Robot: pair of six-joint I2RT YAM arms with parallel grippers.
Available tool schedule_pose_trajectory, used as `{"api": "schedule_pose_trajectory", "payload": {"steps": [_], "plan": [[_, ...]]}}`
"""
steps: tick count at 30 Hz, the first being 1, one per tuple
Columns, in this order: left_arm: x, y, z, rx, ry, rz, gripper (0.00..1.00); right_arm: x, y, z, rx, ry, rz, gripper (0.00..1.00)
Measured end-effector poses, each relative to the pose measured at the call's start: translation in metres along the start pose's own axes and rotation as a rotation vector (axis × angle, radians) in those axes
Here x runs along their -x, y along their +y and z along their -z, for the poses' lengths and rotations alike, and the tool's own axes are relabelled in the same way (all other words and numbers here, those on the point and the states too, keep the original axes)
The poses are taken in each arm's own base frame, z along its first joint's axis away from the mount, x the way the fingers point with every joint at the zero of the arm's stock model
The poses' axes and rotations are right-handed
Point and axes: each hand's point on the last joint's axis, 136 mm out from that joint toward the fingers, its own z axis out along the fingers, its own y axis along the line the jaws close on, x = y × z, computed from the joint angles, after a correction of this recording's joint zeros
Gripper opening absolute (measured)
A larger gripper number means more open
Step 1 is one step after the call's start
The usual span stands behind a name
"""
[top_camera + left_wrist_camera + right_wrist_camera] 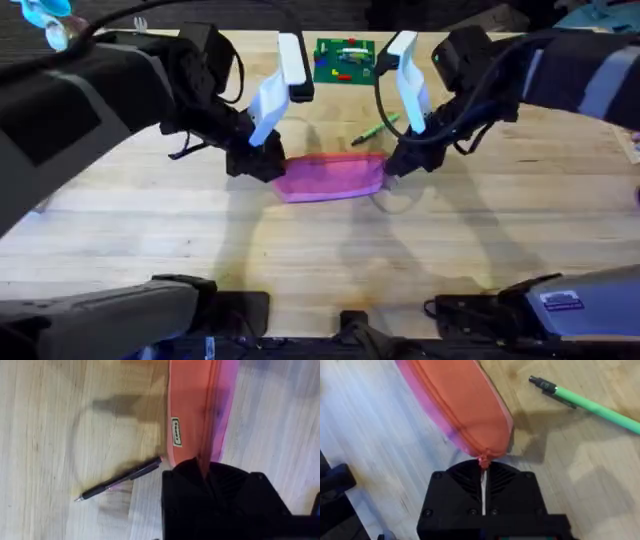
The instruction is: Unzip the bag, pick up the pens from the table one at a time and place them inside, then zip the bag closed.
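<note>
here both tools, left (262, 160) and right (392, 165), pinch the bag (330, 176) (ends hidden).

One bag (330, 177), two pens: black (120, 479), green (374, 130).

A robotics lab bench is showing here: two arm bases are sitting at six o'clock on a butcher-block table (320, 270), and a green brick board (343, 60) is lying at twelve o'clock.
</note>
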Motion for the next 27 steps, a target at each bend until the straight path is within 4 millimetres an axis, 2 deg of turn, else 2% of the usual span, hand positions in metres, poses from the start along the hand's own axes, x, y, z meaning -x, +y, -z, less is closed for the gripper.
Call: {"api": "schedule_pose_trajectory", "payload": {"steps": [12, 20, 27], "plan": [[0.000, 0.000, 0.000, 0.001, 0.000, 0.000, 0.042, 0.017, 0.010, 0.042, -0.105, -0.098, 0.082, 0.031], [0.000, 0.000, 0.000, 0.001, 0.000, 0.000, 0.042, 0.024, 0.010, 0.042, -0.120, -0.115, 0.112, 0.031], [0.000, 0.000, 0.000, 0.002, 0.000, -0.001, 0.042, 0.050, 0.024, 0.034, -0.130, -0.157, 0.224, 0.031]]}}
